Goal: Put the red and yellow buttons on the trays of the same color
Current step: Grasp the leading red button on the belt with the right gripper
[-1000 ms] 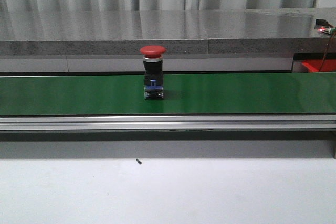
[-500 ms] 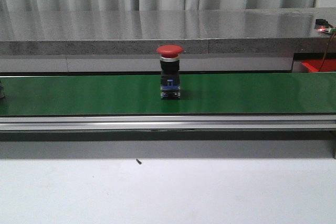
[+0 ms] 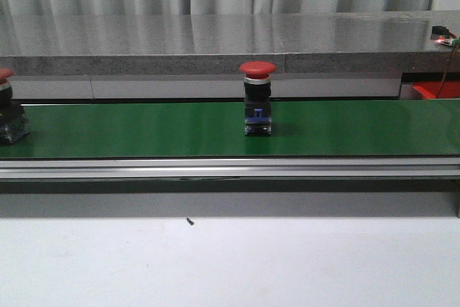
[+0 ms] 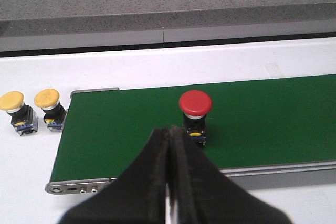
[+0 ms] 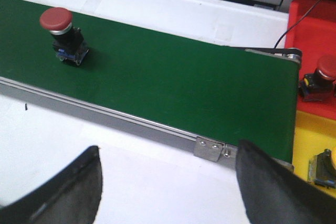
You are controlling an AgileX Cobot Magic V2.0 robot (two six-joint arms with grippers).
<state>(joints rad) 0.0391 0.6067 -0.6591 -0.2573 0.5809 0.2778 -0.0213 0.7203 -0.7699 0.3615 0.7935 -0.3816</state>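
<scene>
A long green belt (image 3: 144,129) with a matte, flat surface runs across the white counter (image 3: 230,264), edged along its near side by a ribbed metal rail (image 3: 230,169). Standing upright near the middle of the belt is a red button (image 3: 258,108): a smooth mushroom-shaped cap on a black barrel with a blue, blocky base. A second red button (image 3: 8,114) stands at the belt's left end, partly cut off in the front view; the left wrist view shows it as a round glossy cap (image 4: 195,103) on the green.

Just off that left end of the belt, two yellow buttons (image 4: 19,112) (image 4: 49,108) sit side by side on the bare counter, both with domed caps.

At the belt's right end lies a red tray (image 5: 312,35) of shiny plastic holding another red-capped button (image 5: 319,77), and nearer than it a yellow tray (image 5: 310,140) with a button only partly visible at the frame's edge.

The left hand (image 4: 170,182) has its dark, tapered fingers pressed together, holding nothing. The right hand (image 5: 168,192) is spread wide, its two black rounded fingers far apart above the counter, beside the belt's rail.
</scene>
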